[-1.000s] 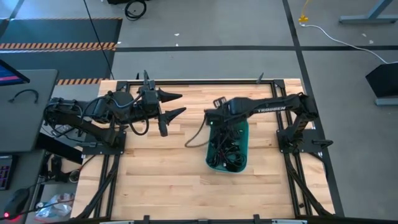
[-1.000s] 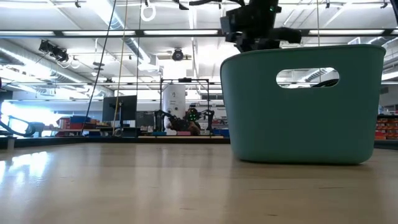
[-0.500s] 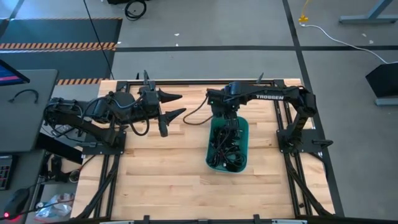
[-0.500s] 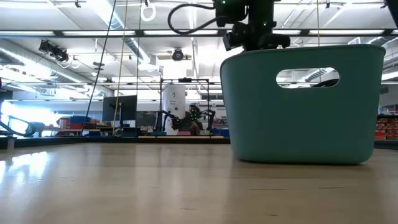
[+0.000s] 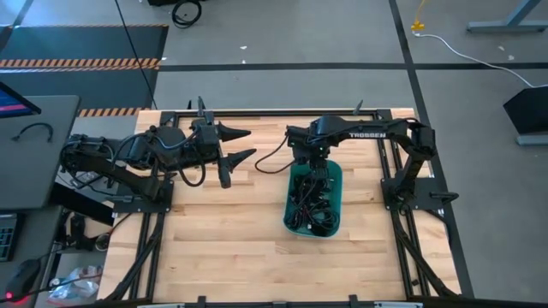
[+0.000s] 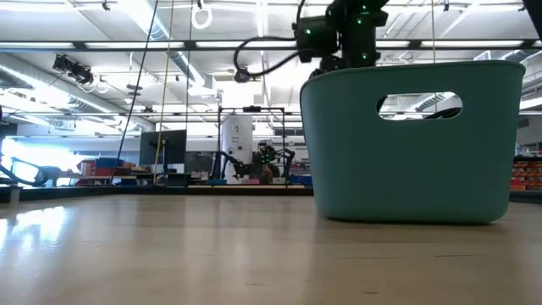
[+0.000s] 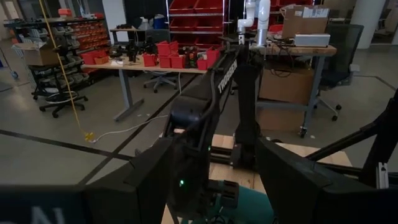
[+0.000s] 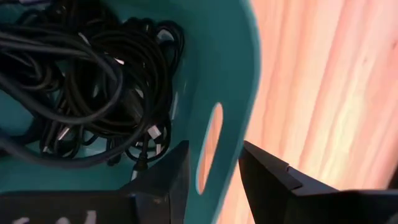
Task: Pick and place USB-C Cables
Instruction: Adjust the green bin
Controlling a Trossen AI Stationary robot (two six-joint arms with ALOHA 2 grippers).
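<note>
Several black USB-C cables (image 5: 313,205) lie tangled inside the teal tub (image 5: 288,218), which stands on the table right of centre. My right gripper (image 5: 311,168) points down over the tub's far end. Its wrist view shows the open fingers (image 8: 214,149) above the tub's wall with the handle hole (image 8: 211,134), and the cables (image 8: 93,93) beside it inside the tub. It touches nothing that I can see. In the low view the tub (image 6: 406,161) hides its fingertips. My left gripper (image 5: 244,144) waits open above the table's far left part, pointing toward the right arm (image 7: 214,146).
A dark cord (image 5: 267,162) loops out from the right wrist toward the table's left; it also shows in the low view (image 6: 254,51). Black rails (image 5: 257,112) frame the table. Bare wood lies left of the tub and at its near side (image 5: 223,239).
My right gripper has moved from over the tub's far left corner a little toward the table's far edge and right, turning as it went, then come down toward the tub's far end. The cord loop at its wrist swung along with it.
</note>
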